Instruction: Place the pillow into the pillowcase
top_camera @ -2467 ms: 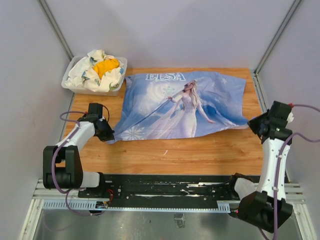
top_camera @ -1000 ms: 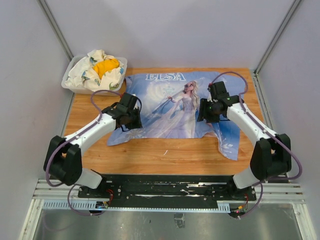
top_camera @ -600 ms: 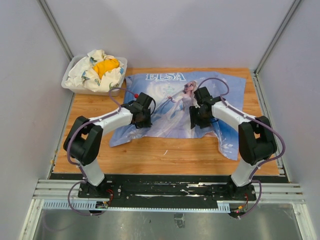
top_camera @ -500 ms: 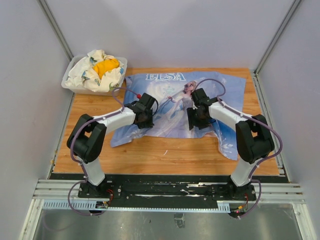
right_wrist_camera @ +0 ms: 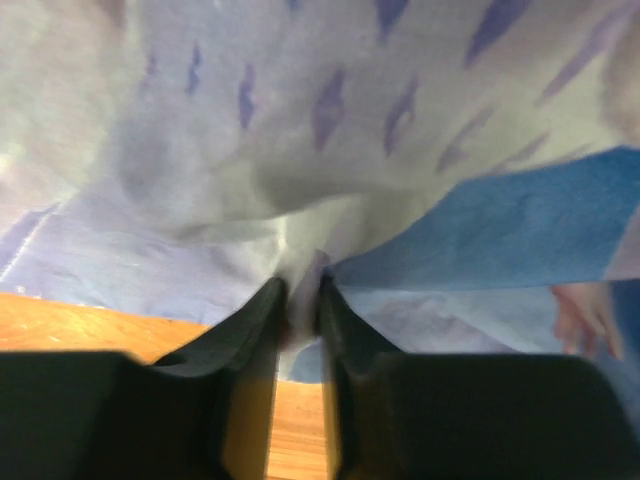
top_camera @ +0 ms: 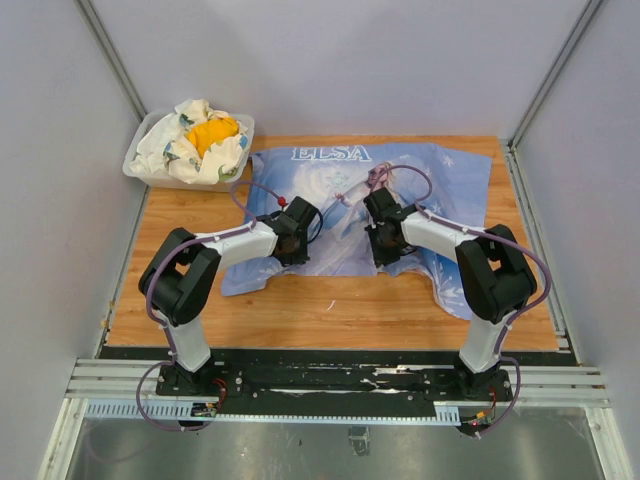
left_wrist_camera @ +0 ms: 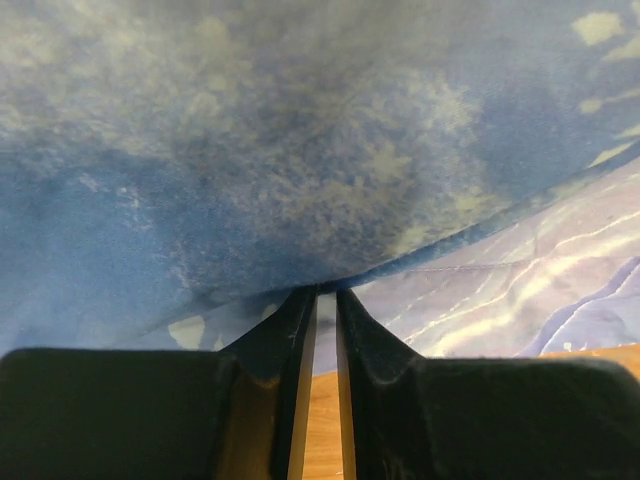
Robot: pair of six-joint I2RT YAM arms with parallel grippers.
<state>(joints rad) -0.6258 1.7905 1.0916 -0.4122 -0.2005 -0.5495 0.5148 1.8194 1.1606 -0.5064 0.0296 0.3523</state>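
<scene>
The light-blue "ELSA" pillowcase [top_camera: 445, 180] lies rumpled across the far half of the wooden table, with its right part folded down toward the front right. My left gripper [top_camera: 300, 232] is on its left-middle part, jaws nearly closed and pinching a blue fabric fold [left_wrist_camera: 330, 270] at the tips [left_wrist_camera: 327, 292]. My right gripper [top_camera: 385, 245] is on its middle, shut on a bunched pale fold [right_wrist_camera: 300, 240] at the tips [right_wrist_camera: 302, 292]. The cream pillow is not visible in any view.
A clear plastic bin [top_camera: 150, 175] holding a white-and-yellow cloth bundle [top_camera: 200, 138] stands at the back left corner. Bare wood table [top_camera: 330, 315] lies in front of the pillowcase. White walls and frame posts enclose the table on three sides.
Both arms swung in from the table's sides to the middle of the pillowcase. Its right part got pulled and folded toward the front right, and the grippers drew closer together.
</scene>
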